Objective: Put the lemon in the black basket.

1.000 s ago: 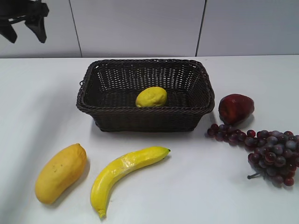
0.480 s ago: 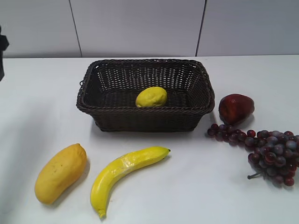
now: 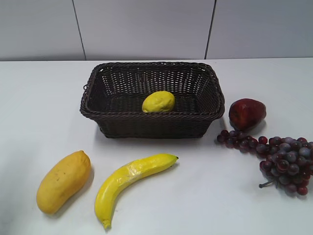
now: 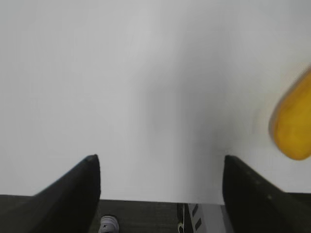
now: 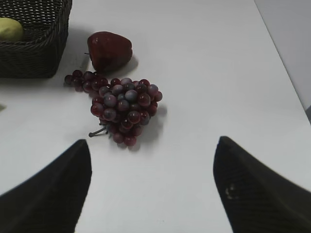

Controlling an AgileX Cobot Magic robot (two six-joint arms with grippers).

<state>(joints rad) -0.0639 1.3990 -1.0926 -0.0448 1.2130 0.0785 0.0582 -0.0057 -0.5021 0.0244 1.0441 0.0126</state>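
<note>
A: Reading my feeds from the left. Left wrist view: the left gripper [image 4: 160, 167] has its fingers spread wide with nothing between them, just bare white table [image 4: 146, 87] below. A blurred orange-yellow shape sits at the right edge of that view, the mango [image 4: 293, 124].

B: And the exterior view?

A: I see no arm in it. Far left, the mango [image 3: 63, 181] lies on the table [image 3: 39, 98], with the banana [image 3: 129, 182] just beside it to the right. Behind them stands the black basket [image 3: 146, 125], and the lemon [image 3: 158, 102] rests inside it, against the near wall, about at the middle.

B: Right of the basket?

A: A dark red apple [image 3: 247, 113] close to the basket's right end, and a bunch of purple grapes [image 3: 281, 159] in front of the apple, touching or nearly so.

B: Right claw?

A: The right gripper [image 5: 153, 165] is wide apart too, holding nothing, hanging over the table near the grapes [image 5: 121, 104]. In that view I also see the apple [image 5: 109, 49], a basket corner [image 5: 34, 53] and a bit of lemon [image 5: 9, 29].
</note>
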